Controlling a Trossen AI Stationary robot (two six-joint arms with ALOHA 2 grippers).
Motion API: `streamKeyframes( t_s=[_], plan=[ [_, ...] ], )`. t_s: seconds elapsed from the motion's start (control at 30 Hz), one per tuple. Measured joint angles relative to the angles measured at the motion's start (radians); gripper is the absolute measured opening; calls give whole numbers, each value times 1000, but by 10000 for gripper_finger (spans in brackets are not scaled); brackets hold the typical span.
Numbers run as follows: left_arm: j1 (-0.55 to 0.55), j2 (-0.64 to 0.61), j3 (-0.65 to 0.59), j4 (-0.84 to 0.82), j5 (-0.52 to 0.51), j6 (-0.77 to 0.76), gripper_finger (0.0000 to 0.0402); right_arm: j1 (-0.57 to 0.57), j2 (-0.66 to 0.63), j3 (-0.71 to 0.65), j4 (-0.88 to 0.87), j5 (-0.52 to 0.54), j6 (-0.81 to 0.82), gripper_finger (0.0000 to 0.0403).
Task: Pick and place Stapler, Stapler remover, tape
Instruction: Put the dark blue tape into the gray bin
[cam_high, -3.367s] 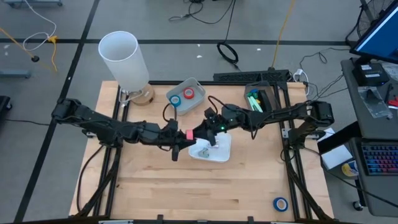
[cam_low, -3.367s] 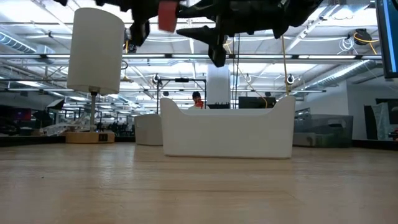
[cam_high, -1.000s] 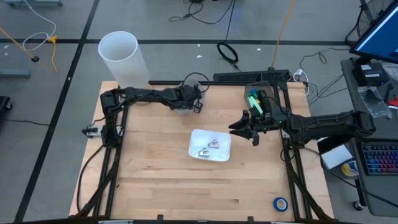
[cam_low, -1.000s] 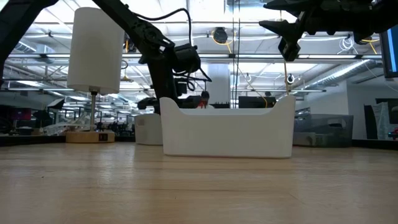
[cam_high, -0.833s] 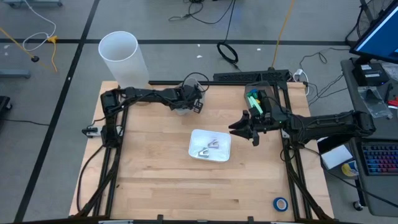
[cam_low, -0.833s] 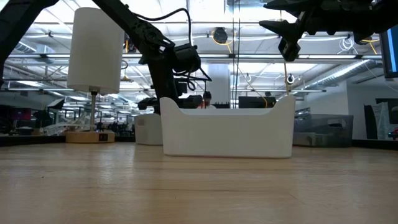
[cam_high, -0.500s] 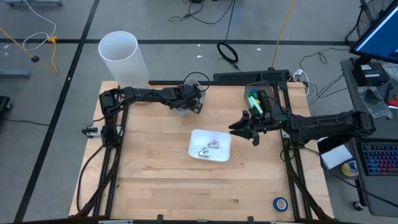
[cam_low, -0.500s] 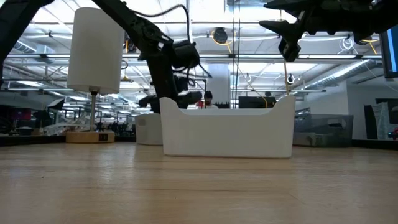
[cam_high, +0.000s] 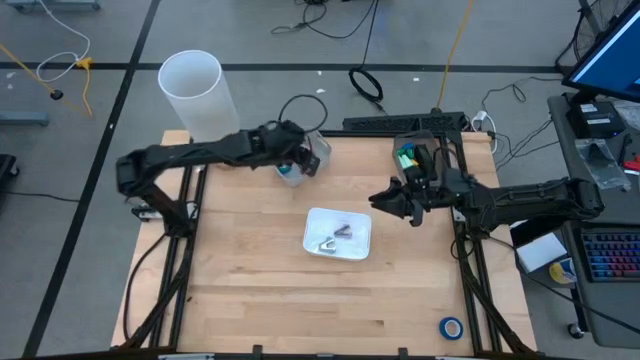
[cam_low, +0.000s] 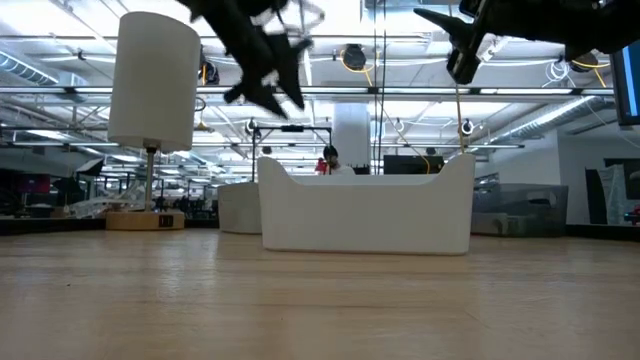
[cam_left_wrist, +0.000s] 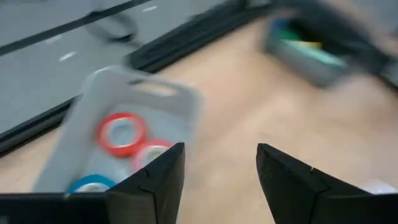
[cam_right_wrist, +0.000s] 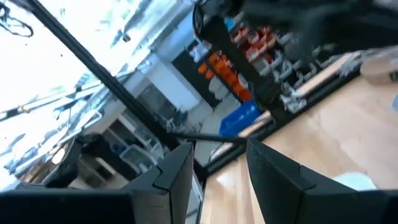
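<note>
My left gripper (cam_high: 303, 160) hovers open and empty above the grey tray (cam_left_wrist: 143, 99) at the table's far middle. In that tray lie a red tape (cam_left_wrist: 121, 132), a second red tape (cam_left_wrist: 152, 153) and a blue tape (cam_left_wrist: 92, 185). Another blue tape (cam_high: 452, 327) lies flat at the table's near right corner. The metal stapler remover (cam_high: 335, 237) rests in the white tray (cam_high: 358, 248) at mid-table. My right gripper (cam_high: 385, 204) hangs open and empty in the air to the right of the white tray. The stapler lies in the white tray too.
A tall white cylinder (cam_high: 198, 92) stands at the far left corner. A grey bin (cam_high: 415, 160) with green items sits at the far right, under the right arm. The white tray's wall (cam_low: 365, 210) fills the middle of the low view. Bare wood lies toward the near edge.
My left gripper has risen out of the grey tray, where it was down low a second ago, and now hangs clear above it with nothing between its fingers. Its arm has swung back toward the table's left edge. The red tape stays in the tray.
</note>
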Motion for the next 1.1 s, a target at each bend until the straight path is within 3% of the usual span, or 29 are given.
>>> streamKeyframes(
  t_s=[0.33,0.47,0.77,0.9,1.1],
  plan=[
    [-272,-205,1,-19,171,153,175,0,0,0,40,-117,43,144],
    [-355,-245,0,-44,171,135,177,10,0,0,40,-183,-12,145],
    [-449,-297,-26,-115,55,75,178,89,-8,0,-42,-157,-211,140],
    [-456,-378,-135,-51,54,69,179,191,-42,33,-242,-68,-246,140],
    [-479,-582,-372,131,47,47,178,391,-68,222,-837,86,-150,139]
  ],
)
